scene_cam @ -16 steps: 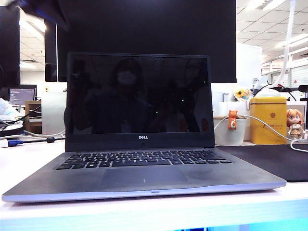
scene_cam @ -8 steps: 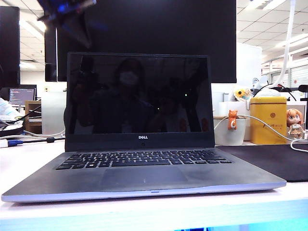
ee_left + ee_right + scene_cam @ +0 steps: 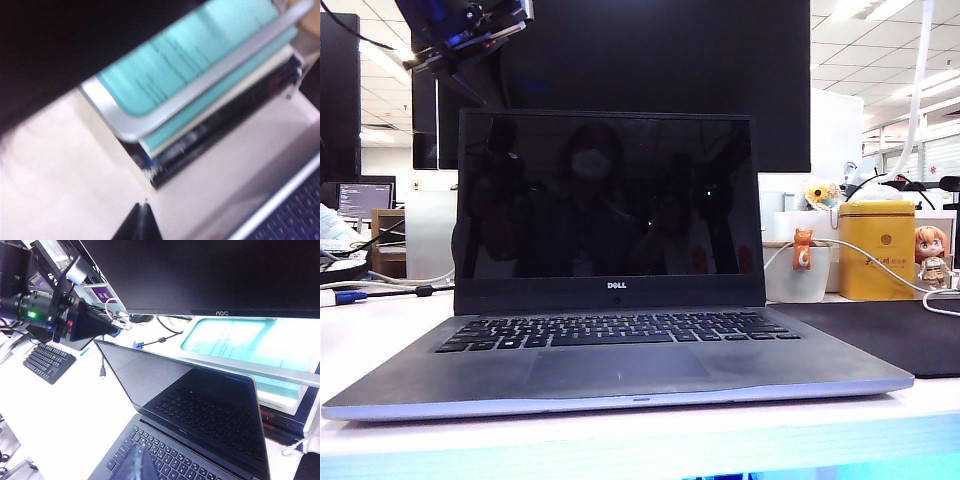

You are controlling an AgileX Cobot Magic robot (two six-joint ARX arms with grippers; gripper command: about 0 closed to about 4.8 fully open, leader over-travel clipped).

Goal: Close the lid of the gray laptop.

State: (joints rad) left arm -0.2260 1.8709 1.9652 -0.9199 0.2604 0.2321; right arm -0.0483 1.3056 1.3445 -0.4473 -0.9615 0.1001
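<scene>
Descending since a moment ago, the left end effector (image 3: 485,75), its grip closed, hovers above the lid's (image 3: 610,195) far-left corner on the desk-centred gray laptop (image 3: 620,365); off-centre pushing could twist the hinge, right end effector (image 3: 132,465) idle, likewise closed.

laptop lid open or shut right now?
Open. The lid stands upright, screen facing out, keyboard exposed; the left hand hovers above its top-left corner.

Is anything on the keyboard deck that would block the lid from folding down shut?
Nothing visible: the keyboard and touchpad of the gray laptop are bare under the upright lid. The left claw hovers above its top left corner.
</scene>
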